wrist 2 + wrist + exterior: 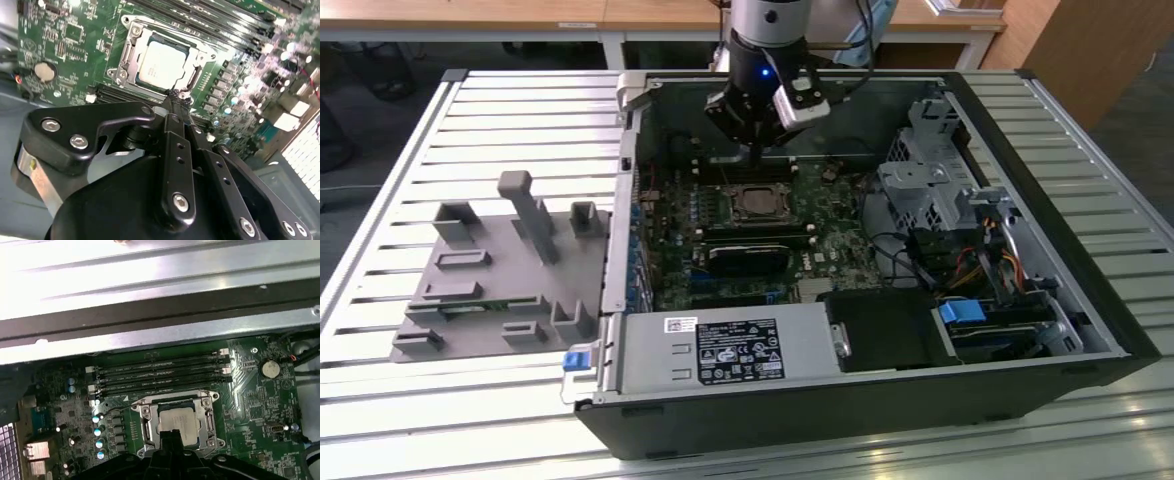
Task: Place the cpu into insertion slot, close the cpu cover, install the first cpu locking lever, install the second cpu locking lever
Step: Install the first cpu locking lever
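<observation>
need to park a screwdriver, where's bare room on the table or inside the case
Bare slatted table lies between the grey holder and the far edge, and along the near edge in front of the case. Inside the case it is crowded: the hand hangs by the chip socket, with cables at the exterior view's right.

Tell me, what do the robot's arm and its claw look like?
The arm is a pale silver-grey tube ending in a black wrist with a small blue light. A whitish box is mounted beside it. The gripper is black, built of flat jointed links dotted with silver screw heads.
</observation>
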